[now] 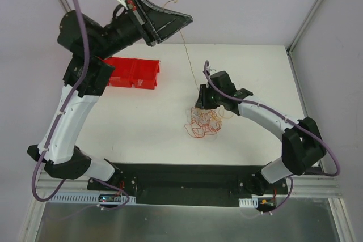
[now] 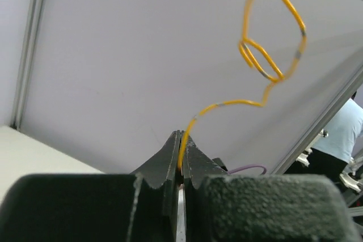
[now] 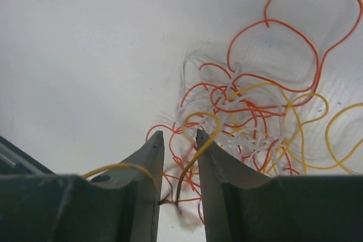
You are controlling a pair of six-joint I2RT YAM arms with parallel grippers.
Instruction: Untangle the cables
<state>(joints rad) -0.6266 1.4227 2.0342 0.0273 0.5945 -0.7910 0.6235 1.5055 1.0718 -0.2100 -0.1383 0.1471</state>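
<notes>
Cables (image 1: 205,122) are being tackled as one tangle near the middle of the table (image 1: 142,123). High over the far middle of the table, a yellow wire (image 2: 227,105) is being pinched by the fully closed left gripper (image 2: 181,140) and drawn down rightward into that tangle. There, a yellow strand is being straddled, not clamped, by the part-open right gripper (image 3: 178,140), the nearer tool.

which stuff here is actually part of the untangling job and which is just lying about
On the job:
cable tangle
yellow cable, pinched in the shut left tool and lifted high
right tool, jaws apart low over the tangle

Just lying about:
red bins, off to the left of the tangle
</notes>
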